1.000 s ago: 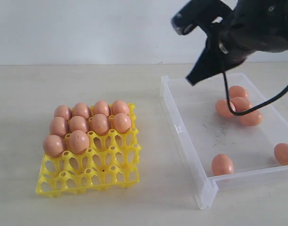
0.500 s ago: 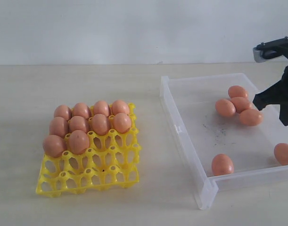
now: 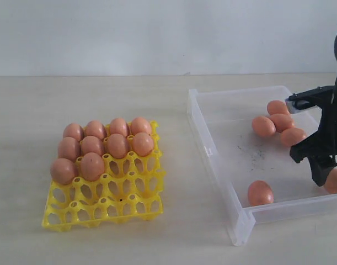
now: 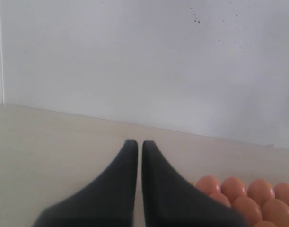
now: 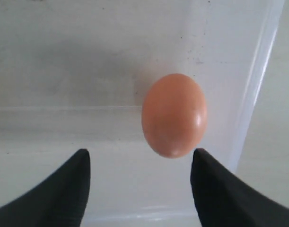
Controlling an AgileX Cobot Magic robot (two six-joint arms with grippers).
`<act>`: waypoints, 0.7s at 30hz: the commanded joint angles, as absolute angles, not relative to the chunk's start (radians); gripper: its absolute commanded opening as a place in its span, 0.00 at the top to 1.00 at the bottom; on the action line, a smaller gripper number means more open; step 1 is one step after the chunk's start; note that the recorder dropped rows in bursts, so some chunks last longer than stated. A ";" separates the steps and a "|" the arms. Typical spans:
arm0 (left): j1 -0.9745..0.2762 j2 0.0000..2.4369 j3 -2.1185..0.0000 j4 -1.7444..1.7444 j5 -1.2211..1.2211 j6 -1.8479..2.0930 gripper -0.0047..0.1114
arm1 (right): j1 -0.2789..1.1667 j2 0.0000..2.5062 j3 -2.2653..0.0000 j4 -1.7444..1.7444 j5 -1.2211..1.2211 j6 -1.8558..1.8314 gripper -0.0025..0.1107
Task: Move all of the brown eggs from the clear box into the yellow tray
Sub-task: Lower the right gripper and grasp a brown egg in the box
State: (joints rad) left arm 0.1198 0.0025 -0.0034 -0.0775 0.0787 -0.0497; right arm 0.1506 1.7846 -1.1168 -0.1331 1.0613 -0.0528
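Note:
The yellow tray (image 3: 110, 205) lies on the left of the table with several brown eggs (image 3: 105, 144) in its back cups. The clear box (image 3: 215, 160) on the right holds several loose eggs (image 3: 282, 122), one near its front wall (image 3: 260, 193). My right gripper (image 3: 317, 171) hangs low over the box's right front part, partly covering another egg (image 3: 336, 182). In the right wrist view this gripper (image 5: 140, 156) is open and empty, and one egg (image 5: 174, 115) lies just beyond its fingertips. My left gripper (image 4: 137, 142) is shut and empty well above the table.
The box's near left corner (image 3: 240, 229) stands close to the table's front. A clear box wall (image 5: 258, 94) runs right beside the egg in the right wrist view. Bare tabletop (image 3: 179, 165) separates tray and box.
My right gripper swung from above the box's back left corner to the right and down into the box's front right part, and it opened.

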 commanded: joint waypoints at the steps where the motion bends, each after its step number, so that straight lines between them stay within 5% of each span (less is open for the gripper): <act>1: 0.118 0.000 0.000 -0.086 0.078 -0.059 0.93 | 0.149 1.830 -1.116 -0.148 1.015 -0.035 0.49; 21: 0.118 0.000 0.000 -0.086 0.075 -0.059 0.93 | 0.149 1.978 -1.116 -0.219 0.956 0.045 0.49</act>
